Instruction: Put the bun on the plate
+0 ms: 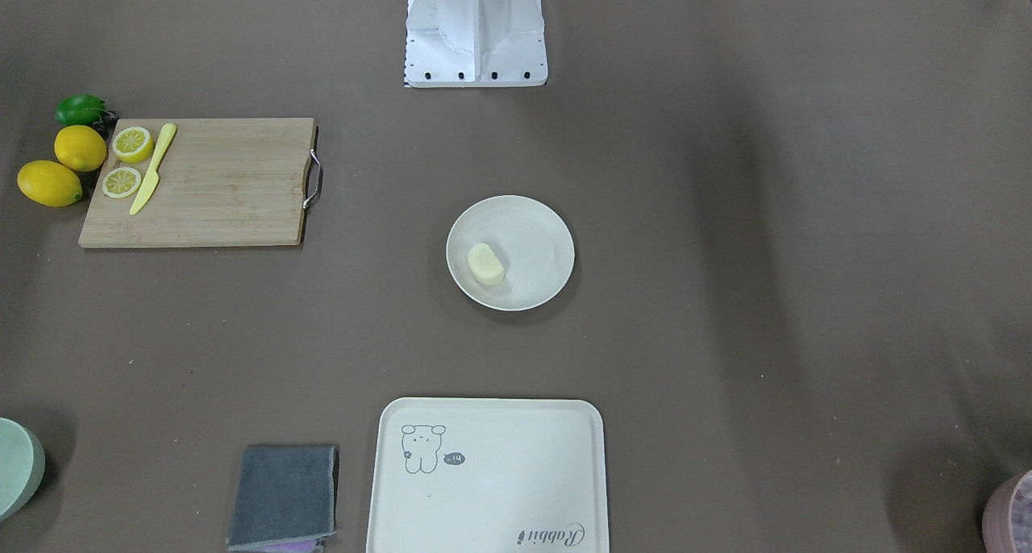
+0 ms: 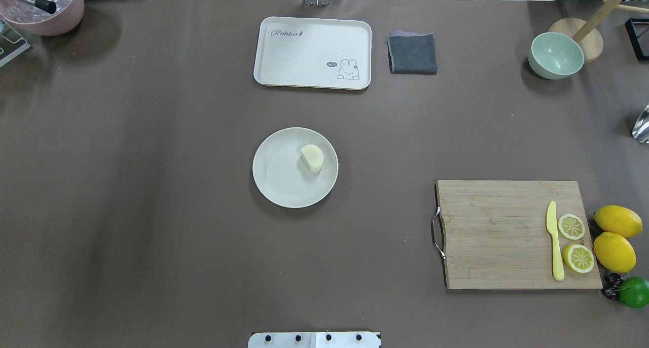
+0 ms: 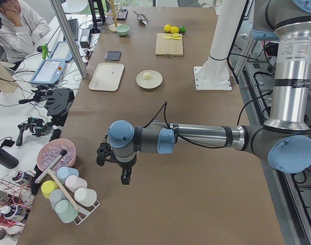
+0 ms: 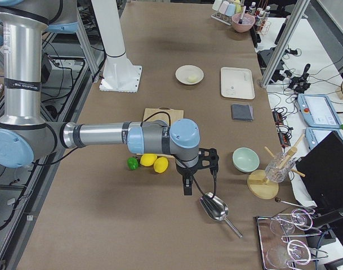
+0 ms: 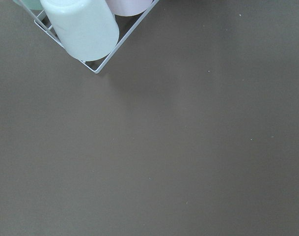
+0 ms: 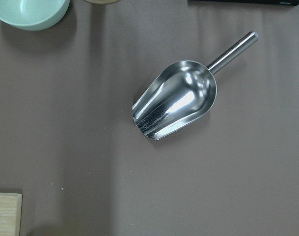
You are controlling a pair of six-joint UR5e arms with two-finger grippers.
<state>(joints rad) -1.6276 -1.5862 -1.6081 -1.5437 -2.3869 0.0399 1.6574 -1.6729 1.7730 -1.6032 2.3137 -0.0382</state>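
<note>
Overhead exterior: bun (image 2: 312, 158) lies on plate (image 2: 284, 185).

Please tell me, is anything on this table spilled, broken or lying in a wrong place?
Nothing stands out. The bun sits inside the plate, off centre but fully within its rim. The knife and lemon slices lie neatly on the cutting board, and the grey cloth is folded. Nothing is spilled.
</note>
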